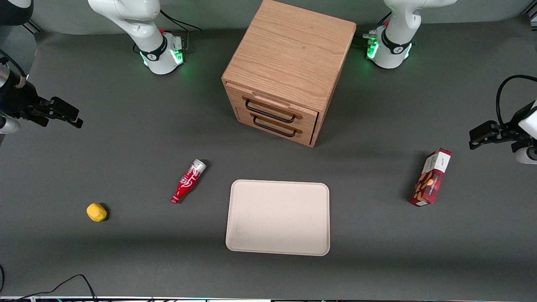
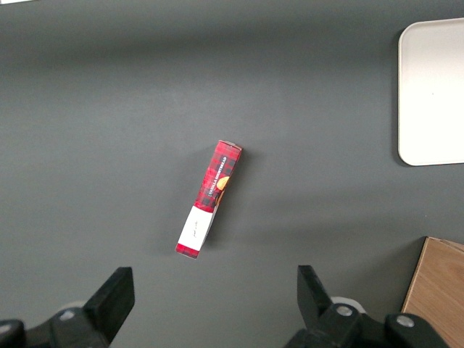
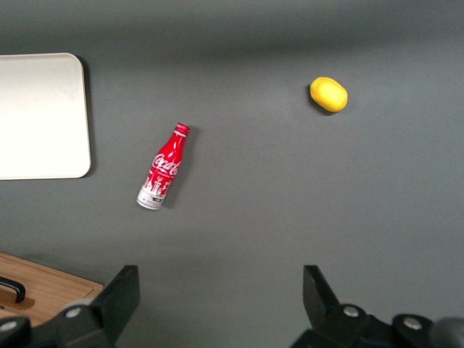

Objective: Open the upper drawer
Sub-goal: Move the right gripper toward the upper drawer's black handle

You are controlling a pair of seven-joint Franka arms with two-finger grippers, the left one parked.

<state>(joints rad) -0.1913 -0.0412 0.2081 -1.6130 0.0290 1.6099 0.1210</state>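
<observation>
The oak cabinet (image 1: 289,54) stands in the middle of the table, farther from the front camera than the tray. Its upper drawer (image 1: 293,110) is shut, with a thin black bar handle (image 1: 269,112) on its front, above the bottom drawer's identical handle (image 1: 275,127). My right gripper (image 1: 71,117) hovers well above the table at the working arm's end, far from the cabinet. It is open and empty. In the right wrist view the gripper (image 3: 221,283) has its fingers (image 3: 125,286) spread wide over bare table. A corner of the cabinet (image 3: 51,286) and one handle end show there.
A red cola bottle (image 1: 188,181) lies in front of the cabinet and shows in the right wrist view (image 3: 163,176). A lemon (image 1: 96,212) lies toward the working arm's end. A beige tray (image 1: 278,218) sits nearer the camera. A red biscuit box (image 1: 431,178) stands toward the parked arm's end.
</observation>
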